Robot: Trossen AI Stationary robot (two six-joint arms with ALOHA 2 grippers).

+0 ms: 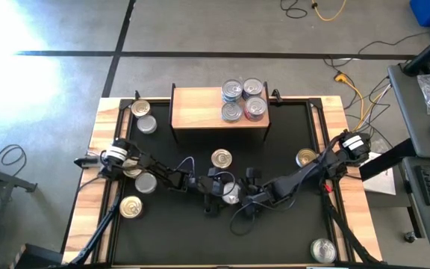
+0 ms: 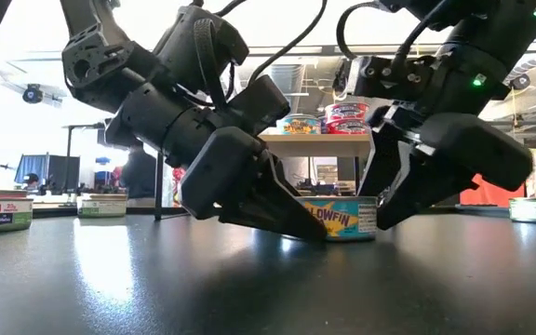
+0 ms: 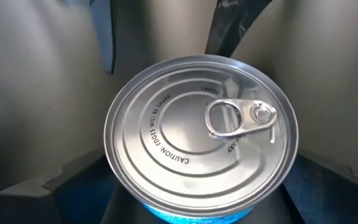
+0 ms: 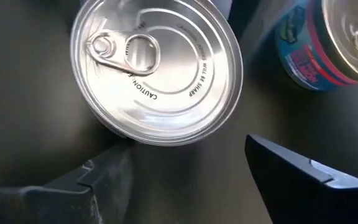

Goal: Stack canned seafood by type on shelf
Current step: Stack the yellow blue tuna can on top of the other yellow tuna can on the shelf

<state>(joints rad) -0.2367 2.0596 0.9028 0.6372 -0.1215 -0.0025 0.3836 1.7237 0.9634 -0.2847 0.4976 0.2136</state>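
Down on the surface (image 1: 290,232), both pincers crowding one can (image 1: 231,193). Left pincer (image 1: 216,188) spread wide around it; right pincer (image 1: 246,196) released, just beside. Probably a handover — could collide or knock it askew. Farther back, shelf (image 1: 200,108) with four cans (image 1: 243,100).

- The can (image 2: 335,220) standing between the two grippers has a plain silver lid with raised rings and a pull tab, and a bright blue label with yellow lettering.
- Both arms are dark, nearly black; the left gripper (image 2: 291,220) and the right gripper (image 2: 384,216) are black too.
- The shelf (image 1: 219,116) is light wood with a streaked grain.
- Four cans (image 1: 243,100) on the shelf have silver lids; the low view shows red and blue labels on them.
- The table (image 1: 290,142) is black on top with pale wooden edges.
- A gold-lidded can (image 1: 221,158) stands near the shelf's front.
- Another can (image 4: 334,37) has a blue label with red.
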